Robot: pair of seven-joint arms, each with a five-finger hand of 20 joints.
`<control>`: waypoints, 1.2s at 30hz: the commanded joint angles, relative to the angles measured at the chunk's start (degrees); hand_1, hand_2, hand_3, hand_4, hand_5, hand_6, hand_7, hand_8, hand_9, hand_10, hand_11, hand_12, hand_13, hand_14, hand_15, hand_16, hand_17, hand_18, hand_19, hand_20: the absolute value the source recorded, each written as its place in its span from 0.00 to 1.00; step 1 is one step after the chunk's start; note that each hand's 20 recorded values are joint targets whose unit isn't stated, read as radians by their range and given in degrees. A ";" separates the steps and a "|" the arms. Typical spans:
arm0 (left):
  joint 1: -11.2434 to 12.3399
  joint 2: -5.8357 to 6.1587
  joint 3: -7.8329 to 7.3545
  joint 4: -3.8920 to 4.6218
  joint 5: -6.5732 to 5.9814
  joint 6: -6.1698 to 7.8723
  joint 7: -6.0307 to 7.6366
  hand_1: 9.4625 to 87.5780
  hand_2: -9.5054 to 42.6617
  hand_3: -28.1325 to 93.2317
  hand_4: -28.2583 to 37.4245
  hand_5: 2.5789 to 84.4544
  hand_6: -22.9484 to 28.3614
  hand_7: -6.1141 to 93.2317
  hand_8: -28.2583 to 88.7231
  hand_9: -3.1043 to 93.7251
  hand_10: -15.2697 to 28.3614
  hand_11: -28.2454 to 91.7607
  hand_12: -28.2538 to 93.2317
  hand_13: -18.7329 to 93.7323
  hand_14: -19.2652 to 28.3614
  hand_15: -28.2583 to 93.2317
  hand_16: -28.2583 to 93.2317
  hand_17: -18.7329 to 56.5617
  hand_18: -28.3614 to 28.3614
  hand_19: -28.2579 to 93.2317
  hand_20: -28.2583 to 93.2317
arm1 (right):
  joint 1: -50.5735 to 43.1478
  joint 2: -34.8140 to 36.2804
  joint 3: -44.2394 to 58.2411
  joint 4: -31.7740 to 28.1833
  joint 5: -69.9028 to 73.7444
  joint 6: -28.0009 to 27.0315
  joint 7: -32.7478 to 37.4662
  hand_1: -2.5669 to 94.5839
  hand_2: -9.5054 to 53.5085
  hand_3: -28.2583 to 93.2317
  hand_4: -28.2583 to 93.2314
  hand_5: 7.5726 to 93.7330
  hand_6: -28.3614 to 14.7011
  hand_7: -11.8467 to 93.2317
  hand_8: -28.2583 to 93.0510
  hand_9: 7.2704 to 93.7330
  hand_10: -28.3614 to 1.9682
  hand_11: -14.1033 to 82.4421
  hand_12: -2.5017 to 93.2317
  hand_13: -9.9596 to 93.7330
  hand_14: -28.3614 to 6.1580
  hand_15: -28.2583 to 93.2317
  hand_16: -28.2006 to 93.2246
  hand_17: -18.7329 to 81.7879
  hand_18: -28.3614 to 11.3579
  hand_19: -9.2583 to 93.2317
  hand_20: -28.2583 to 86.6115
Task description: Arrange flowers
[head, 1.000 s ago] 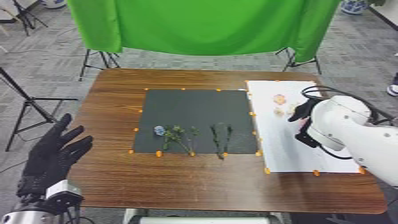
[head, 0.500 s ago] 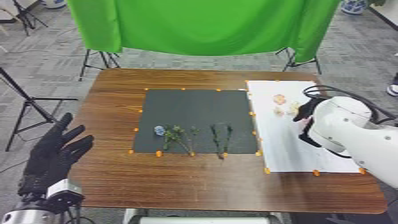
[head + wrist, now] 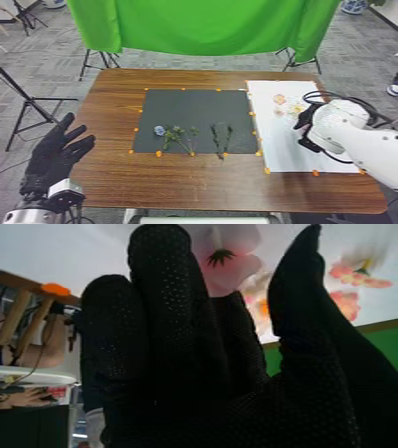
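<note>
Against the earlier frame, I record my right hand [image 3: 304, 120] slightly lower over the white sheet [image 3: 286, 155], at the right of the frame, with more of the pink and orange blooms [image 3: 280, 99] above it exposed. By the wrist view, the right hand [image 3: 187, 354] has its fingers straight and the thumb apart; a pink flower [image 3: 242, 270] shows behind them, contact undetermined. My left hand [image 3: 51, 152], lower left, is unchanged, fingers spread. The blue flower [image 3: 160, 130] and green stems [image 3: 214, 136] stay on the dark mat [image 3: 195, 107], left of the sheet.
</note>
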 commanded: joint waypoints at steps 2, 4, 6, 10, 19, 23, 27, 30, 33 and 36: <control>-0.45 -1.80 -0.38 0.04 1.14 -0.40 -1.99 0.27 0.33 0.75 0.13 0.33 0.58 0.14 0.18 0.29 0.76 0.42 0.33 0.34 0.99 0.70 0.13 0.17 1.00 0.71 0.17 | 0.35 -0.43 -3.68 0.53 -2.51 4.27 -1.05 0.52 0.06 0.85 0.04 0.64 0.58 0.27 0.17 0.76 0.39 0.29 0.17 0.89 0.51 0.62 0.34 0.80 0.46 1.00 0.07; -0.41 -1.54 -0.35 0.06 0.82 -0.46 -1.75 0.27 0.33 0.75 0.13 0.33 0.58 0.14 0.18 0.29 0.76 0.42 0.33 0.34 0.99 0.70 0.13 0.17 1.00 0.71 0.17 | 0.39 -0.11 -4.89 0.45 -3.54 5.74 -1.30 0.57 0.02 0.83 0.02 0.67 0.57 0.29 0.25 0.77 0.46 0.29 0.18 0.90 0.54 0.61 0.34 0.80 0.47 1.00 0.07; -0.45 -1.92 -0.51 -0.06 1.25 -0.57 -2.36 0.27 0.33 0.75 0.13 0.33 0.58 0.14 0.18 0.29 0.76 0.42 0.33 0.34 0.99 0.70 0.13 0.17 1.00 0.71 0.17 | 0.97 -0.05 -6.44 0.68 -4.44 6.90 -1.16 0.60 0.01 0.82 0.02 0.69 0.57 0.30 0.26 0.79 0.50 0.27 0.21 0.90 0.56 0.60 0.35 0.80 0.48 1.00 0.08; -0.27 -1.81 -0.47 -0.06 0.93 -0.32 -1.92 0.27 0.33 0.75 0.13 0.33 0.58 0.14 0.18 0.29 0.76 0.42 0.33 0.34 0.99 0.70 0.13 0.17 1.00 0.71 0.17 | 1.33 -0.15 -7.60 0.81 -5.89 8.16 -1.47 0.66 0.01 0.81 0.01 0.76 0.61 0.34 0.29 0.91 0.63 0.20 0.30 0.92 0.64 0.59 0.37 0.81 0.51 1.00 0.12; 1.55 -0.08 -0.67 -0.44 -0.73 0.79 1.05 0.27 0.33 0.75 0.13 0.33 0.58 0.14 0.18 0.29 0.77 0.42 0.33 0.34 0.99 0.70 0.13 0.17 1.00 0.71 0.17 | 3.43 0.32 -6.97 -3.03 -9.89 10.10 -4.58 0.68 0.00 0.83 0.00 0.81 0.62 0.35 0.30 0.96 0.66 0.20 0.33 0.94 0.69 0.57 0.41 0.80 0.51 1.00 0.18; 3.55 1.70 -1.47 -0.73 -2.57 1.63 3.50 0.27 0.33 0.75 0.13 0.33 0.58 0.14 0.18 0.29 0.76 0.42 0.33 0.34 0.99 0.70 0.13 0.17 1.00 0.71 0.17 | 5.16 -0.08 -5.96 -6.42 -11.56 10.17 -6.80 0.68 0.00 0.83 0.00 0.83 0.62 0.34 0.30 0.97 0.65 0.20 0.33 0.94 0.70 0.57 0.42 0.80 0.50 1.00 0.19; 4.70 1.82 -2.57 -0.97 -3.13 2.21 4.23 0.27 0.33 0.75 0.13 0.33 0.58 0.14 0.18 0.29 0.76 0.42 0.33 0.34 0.99 0.70 0.13 0.17 1.00 0.71 0.17 | 8.19 -2.87 -6.42 -9.04 -12.50 9.44 -9.74 0.68 0.00 0.84 0.00 0.83 0.61 0.34 0.31 0.97 0.65 0.20 0.33 0.94 0.70 0.57 0.43 0.80 0.50 1.00 0.20; 5.57 1.02 -3.49 -1.18 -2.79 2.09 3.89 0.27 0.33 0.75 0.13 0.33 0.58 0.14 0.18 0.29 0.76 0.42 0.33 0.34 0.99 0.70 0.13 0.17 1.00 0.71 0.17 | 10.88 -6.97 -8.04 -10.20 -11.84 8.65 -11.75 0.68 0.00 0.84 0.01 0.83 0.61 0.33 0.31 0.97 0.65 0.20 0.33 0.94 0.70 0.57 0.43 0.80 0.49 1.00 0.21; 6.85 1.08 -4.24 -1.41 -3.47 2.54 5.01 0.27 0.33 0.75 0.13 0.33 0.58 0.14 0.18 0.29 0.76 0.42 0.33 0.34 0.99 0.70 0.13 0.17 1.00 0.71 0.17 | 15.05 -13.42 -11.90 -9.17 -11.98 7.93 -13.76 0.67 0.00 0.84 0.01 0.84 0.62 0.33 0.31 0.97 0.64 0.20 0.34 0.94 0.70 0.57 0.43 0.80 0.49 1.00 0.22; 7.39 1.63 -4.56 -1.52 -4.03 3.03 5.73 0.27 0.33 0.75 0.13 0.33 0.58 0.14 0.18 0.29 0.76 0.42 0.33 0.34 0.99 0.70 0.13 0.17 1.00 0.71 0.17 | 17.73 -19.32 -14.89 -7.54 -11.81 6.86 -15.26 0.67 0.00 0.84 0.01 0.84 0.62 0.33 0.32 0.98 0.64 0.20 0.33 0.94 0.70 0.57 0.43 0.80 0.49 1.00 0.23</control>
